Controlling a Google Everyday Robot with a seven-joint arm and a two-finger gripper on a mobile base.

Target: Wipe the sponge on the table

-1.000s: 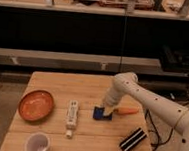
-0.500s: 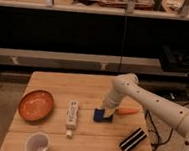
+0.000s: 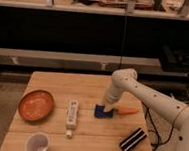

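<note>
Near the middle of the desk (image 3: pixel 89 88), the sponge (image 3: pixel 100 112) is held in the claw (image 3: pixel 106 105). The claw is clamped on the sponge. This contact suggests the wiping step is in hand, and the next move calls for steady downward pressure and a flat stroke, clear of the orange item (image 3: pixel 129 112) just beside the sponge and the white remote (image 3: pixel 72 114) nearby.
</note>
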